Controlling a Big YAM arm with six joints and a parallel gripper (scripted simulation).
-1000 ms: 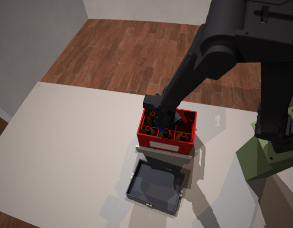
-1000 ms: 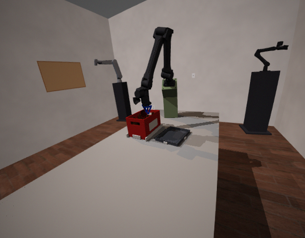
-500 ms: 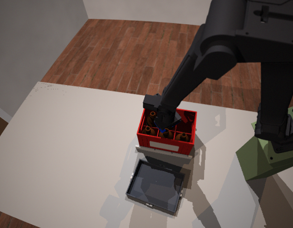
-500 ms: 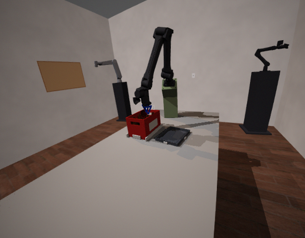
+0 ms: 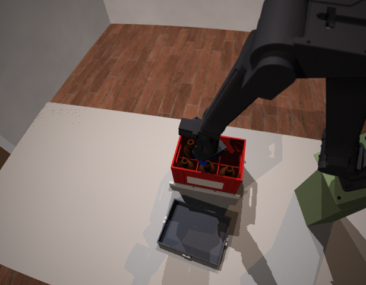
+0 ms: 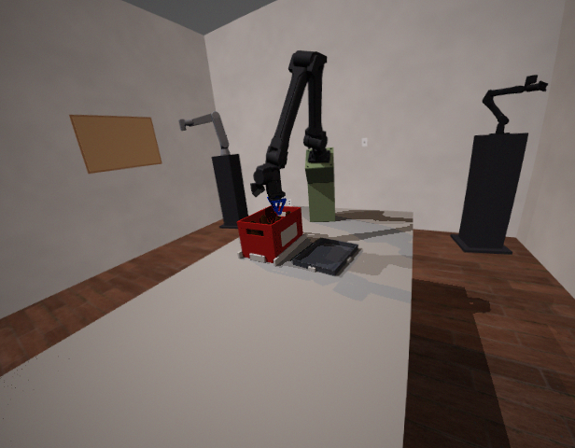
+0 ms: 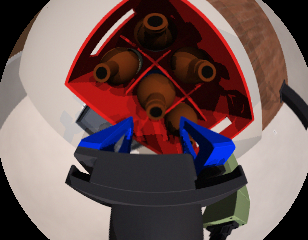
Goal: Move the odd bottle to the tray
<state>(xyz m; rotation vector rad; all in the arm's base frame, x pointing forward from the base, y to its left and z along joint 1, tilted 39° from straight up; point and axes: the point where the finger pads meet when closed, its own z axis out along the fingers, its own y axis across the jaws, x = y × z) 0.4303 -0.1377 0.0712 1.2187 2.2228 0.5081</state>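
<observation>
The red crate stands on the table and holds several brown bottles. In the top view I see bottles at the back left (image 5: 190, 144), front left (image 5: 185, 162), front middle (image 5: 207, 166) and front right (image 5: 229, 170). My gripper (image 5: 202, 160) hangs open over the crate's middle, and its body hides the cell under it. In the wrist view the blue fingers stand apart, one on each side of the mouth of a middle bottle (image 7: 156, 99), without touching it. The dark tray (image 5: 193, 233) lies empty in front of the crate.
The green arm pedestal (image 5: 333, 196) stands at the table's right edge. Grey strips (image 5: 204, 189) lie along the crate's base, between the crate and the tray. In the exterior view the crate (image 6: 270, 232) and tray (image 6: 326, 255) sit at the table's far end.
</observation>
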